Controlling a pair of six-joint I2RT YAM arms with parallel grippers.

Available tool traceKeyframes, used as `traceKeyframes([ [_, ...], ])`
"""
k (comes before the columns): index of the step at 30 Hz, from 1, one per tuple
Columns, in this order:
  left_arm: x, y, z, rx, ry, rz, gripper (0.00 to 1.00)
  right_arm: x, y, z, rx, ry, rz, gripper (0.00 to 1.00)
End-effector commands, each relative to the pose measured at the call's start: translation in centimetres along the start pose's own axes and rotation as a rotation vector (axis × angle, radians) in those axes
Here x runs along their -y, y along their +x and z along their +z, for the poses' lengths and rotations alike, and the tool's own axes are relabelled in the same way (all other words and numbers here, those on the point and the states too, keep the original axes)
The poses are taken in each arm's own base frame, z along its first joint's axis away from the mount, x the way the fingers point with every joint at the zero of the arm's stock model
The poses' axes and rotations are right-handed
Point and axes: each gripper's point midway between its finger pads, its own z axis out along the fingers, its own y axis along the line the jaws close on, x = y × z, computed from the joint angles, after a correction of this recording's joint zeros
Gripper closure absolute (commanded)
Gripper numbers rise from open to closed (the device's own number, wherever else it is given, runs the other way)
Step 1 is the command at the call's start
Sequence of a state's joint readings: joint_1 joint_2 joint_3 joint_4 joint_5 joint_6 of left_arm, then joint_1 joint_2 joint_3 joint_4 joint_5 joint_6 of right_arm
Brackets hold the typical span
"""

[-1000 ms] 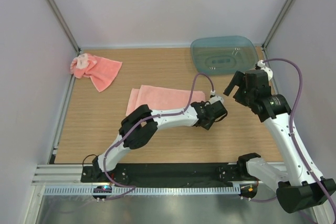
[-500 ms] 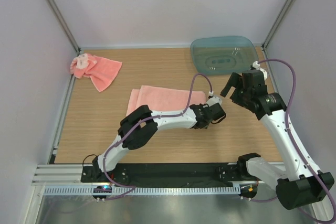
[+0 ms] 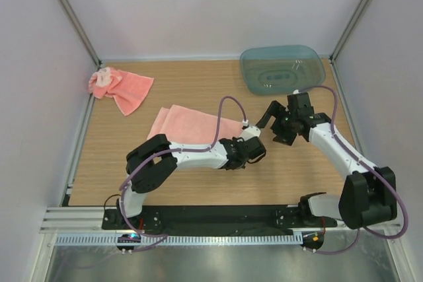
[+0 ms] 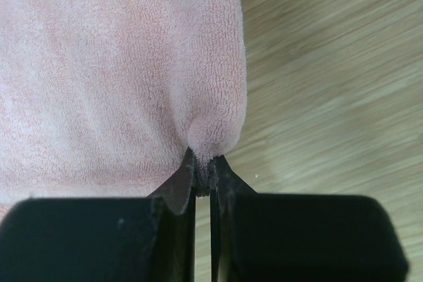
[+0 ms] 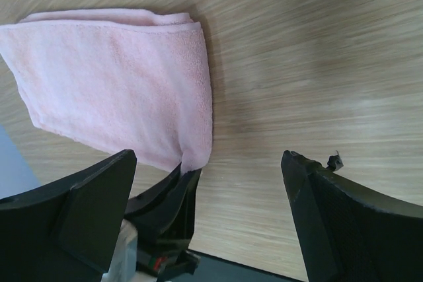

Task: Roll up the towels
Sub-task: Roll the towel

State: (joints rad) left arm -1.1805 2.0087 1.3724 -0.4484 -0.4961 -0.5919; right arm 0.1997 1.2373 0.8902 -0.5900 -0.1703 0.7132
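The flat towel (image 3: 192,125) lies mid-table, its long axis running left to right with the right end slightly nearer the arms. The left gripper (image 3: 254,152) is at that right end, closed on the near corner. The left wrist view shows this plainly: the jaws meet on a pinch of terry, and the towel (image 4: 119,64) spreads away from them. The right gripper (image 3: 273,125) hovers just beside the same short edge on its far side, jaws spread wide and holding nothing. A roll would therefore start here and travel leftward along the towel.

The right wrist view shows two layered edges along the far side, so the towel (image 5: 112,77) is probably doubled. Only the top view shows the second towel (image 3: 121,88), crumpled in the far-left corner, well apart from both grippers.
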Motion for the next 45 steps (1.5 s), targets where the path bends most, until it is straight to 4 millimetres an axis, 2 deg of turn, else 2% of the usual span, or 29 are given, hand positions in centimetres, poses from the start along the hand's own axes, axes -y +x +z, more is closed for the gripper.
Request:
traceKeyframes([
  [1, 0.1, -2.3, -2.1, 0.084, 0.035, -0.089, 1.00, -3.1, 0.9, 2.2, -0.085, -0.177, 0.074, 0.00],
  [2, 0.0, -2.7, -2.6, 0.095, 0.042, -0.104, 1.00, -3.6, 0.6, 2.8, -0.081, -0.209, 0.075, 0.01],
  [4, -0.2, -2.6, -3.0, 0.096, 0.045, -0.111, 1.00, -3.6, 1.6, 4.4, -0.142, -0.226, 0.103, 0.01],
  [5, -0.3, -2.5, -3.1, 0.098, 0.045, -0.117, 1.00, -3.8, 1.4, 4.9, -0.140, -0.241, 0.101, 0.02],
  [7, -0.6, -2.7, -3.7, 0.109, 0.053, -0.133, 1.00, -3.5, 1.7, 6.0, -0.164, -0.229, 0.109, 0.02],
  [13, -0.9, -3.3, -4.9, 0.138, 0.074, -0.183, 1.00, -3.4, 2.9, 8.3, -0.200, -0.216, 0.102, 0.05],
  [18, -1.0, -3.5, -5.6, 0.151, 0.092, -0.214, 1.00, -2.9, 4.0, 10.5, -0.234, -0.194, 0.113, 0.14],
  [19, -1.1, -3.5, -5.8, 0.152, 0.093, -0.223, 1.00, -2.9, 4.0, 10.8, -0.238, -0.193, 0.111, 0.20],
  [21, -1.3, -3.3, -5.9, 0.151, 0.092, -0.232, 1.00, -2.8, 4.0, 11.7, -0.250, -0.187, 0.115, 0.27],
  [22, -1.3, -3.3, -6.2, 0.152, 0.099, -0.242, 1.00, -2.8, 4.0, 12.0, -0.252, -0.185, 0.113, 0.36],
  [24, -1.6, -2.8, -6.1, 0.145, 0.095, -0.246, 1.00, -2.9, 3.7, 12.5, -0.255, -0.179, 0.109, 0.48],
  [26, -1.8, -2.8, -6.4, 0.147, 0.095, -0.264, 1.00, -2.8, 3.5, 12.8, -0.253, -0.166, 0.103, 0.61],
  [31, -2.4, -1.6, -6.6, 0.134, 0.094, -0.288, 1.00, -3.2, 2.3, 12.9, -0.227, -0.141, 0.074, 0.86],
  [32, -2.5, -1.7, -6.8, 0.138, 0.095, -0.298, 1.00, -3.3, 2.0, 12.9, -0.222, -0.143, 0.071, 0.97],
  [33, -2.7, -1.4, -6.8, 0.135, 0.093, -0.300, 1.00, -3.5, 1.8, 12.9, -0.219, -0.144, 0.069, 0.99],
  [38, -3.2, -0.4, -7.1, 0.122, 0.096, -0.325, 1.00, -3.9, 1.2, 12.6, -0.211, -0.144, 0.039, 0.99],
  [40, -3.4, 0.0, -7.2, 0.116, 0.098, -0.350, 1.00, -3.5, 1.1, 12.3, -0.213, -0.117, 0.027, 0.75],
  [43, -3.5, 0.8, -7.5, 0.100, 0.111, -0.391, 1.00, -3.2, 0.1, 11.5, -0.175, -0.078, -0.016, 0.44],
  [44, -3.4, 1.0, -7.6, 0.091, 0.117, -0.400, 1.00, -3.7, -0.6, 10.9, -0.150, -0.085, -0.041, 0.39],
  [45, -3.4, 1.1, -7.7, 0.088, 0.121, -0.412, 1.00, -3.3, -0.8, 10.6, -0.140, -0.058, -0.046, 0.37],
])
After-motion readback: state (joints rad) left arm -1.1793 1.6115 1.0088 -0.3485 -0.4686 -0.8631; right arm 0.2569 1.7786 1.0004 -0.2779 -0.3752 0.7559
